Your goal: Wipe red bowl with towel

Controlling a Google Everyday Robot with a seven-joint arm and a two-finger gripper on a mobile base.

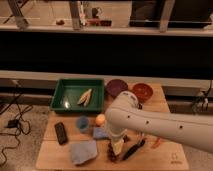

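Note:
The red bowl (pixel 143 91) stands at the back right of the wooden table (pixel 165 155), beside a dark purple bowl (pixel 116 87). The grey towel (pixel 83 152) lies flat near the table's front left edge. My white arm reaches in from the right and bends down over the middle of the table. My gripper (pixel 117 147) points down near the front centre, to the right of the towel and well in front of the red bowl. It is just right of a blue sponge pad (pixel 100 133).
A green tray (pixel 67 93) holding a pale item sits at the back left. A blue cup (pixel 83 123), an orange ball (pixel 100 119) and a black remote (pixel 60 132) lie mid-left. A dark cluster (pixel 112 155), a black tool (pixel 133 149) and an orange piece (pixel 157 143) lie by the gripper.

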